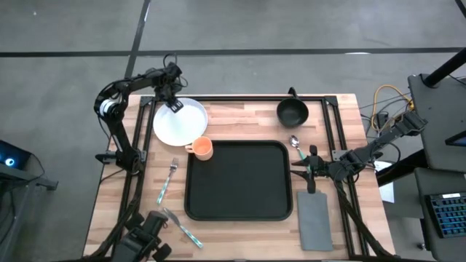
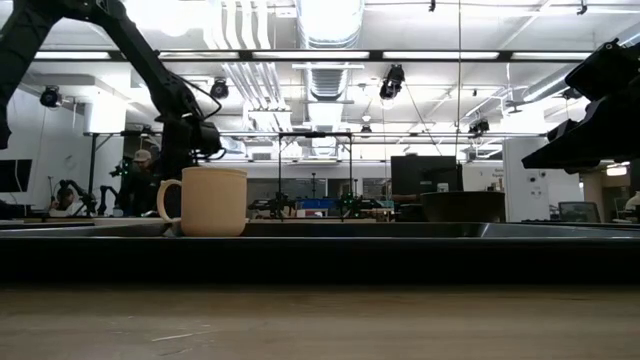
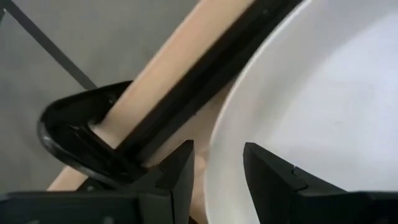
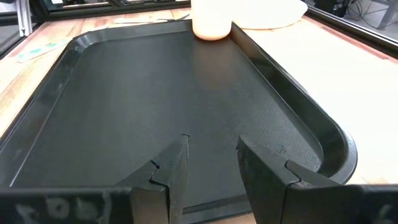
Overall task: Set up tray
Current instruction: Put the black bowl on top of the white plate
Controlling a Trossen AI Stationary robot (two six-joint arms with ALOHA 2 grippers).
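We list: left gripper [image 3: 217,171], jaws parted astride the white plate [image 1: 179,121] rim at the table's far left corner. Right gripper [image 4: 211,162], jaws parted, holding nothing, at the black tray [image 1: 239,180]'s right edge; tray lies mid-table, orange mug [image 1: 202,148] in its far left corner.

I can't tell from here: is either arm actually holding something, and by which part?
Nothing is gripped yet. The left tool is open, its fingers straddling the far rim of the white plate. The right tool is open over the edge of the black tray.
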